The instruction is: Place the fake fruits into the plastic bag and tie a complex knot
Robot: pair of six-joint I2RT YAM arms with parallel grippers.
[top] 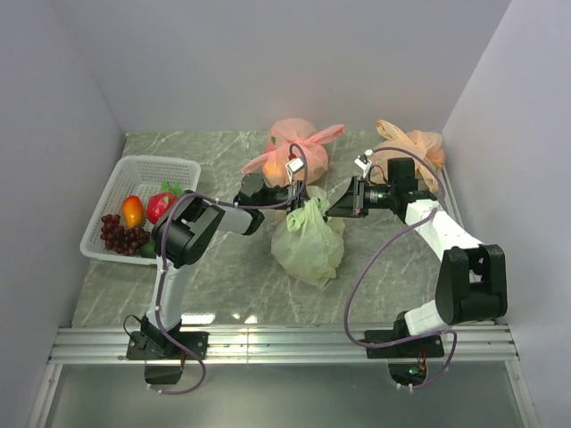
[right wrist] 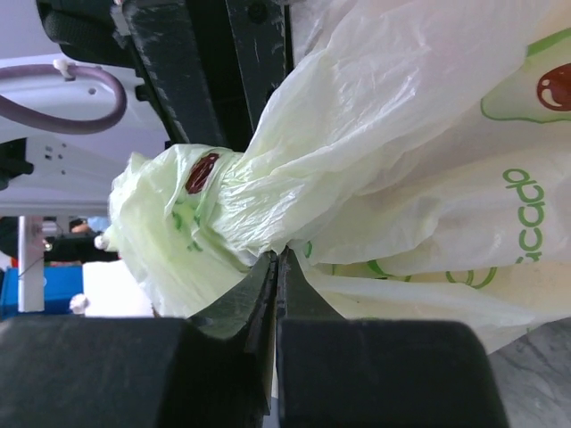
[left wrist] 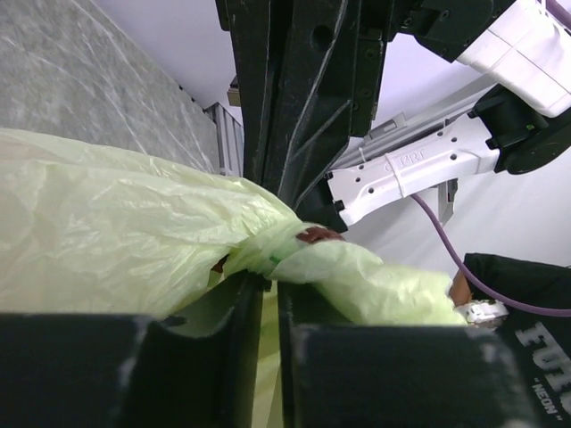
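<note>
Table: a grey marbled top (top: 223, 276), with both arms reaching inward from its near edge.
Plastic bag: the pale-green plastic bag (top: 308, 242) sits bulging at the table's centre, its neck drawn up between the two claws. Its contents cannot be made out.
Knot: the knot (right wrist: 210, 209) is a tight, twisted bunch of green film at the bag's neck, just beyond both sets of fingertips.
Left gripper: the left gripper (left wrist: 268, 290) is closed to a thin slit, with green film pinched in it just beside the knot.
Right gripper: the right gripper (right wrist: 275, 267) has its jaws all but touching, clamped on the bag's film under the knot.
Basket: a white basket (top: 169, 165) stands at the left edge, well apart from the bag.
Fake fruits: the fake fruits (top: 132, 211) in the basket are an orange piece, a red piece, dark grapes and a dark-green piece.
Far wall: a pink bag (top: 299, 147) and an orange-tan bag (top: 412, 143) sit knotted behind the arms.
</note>
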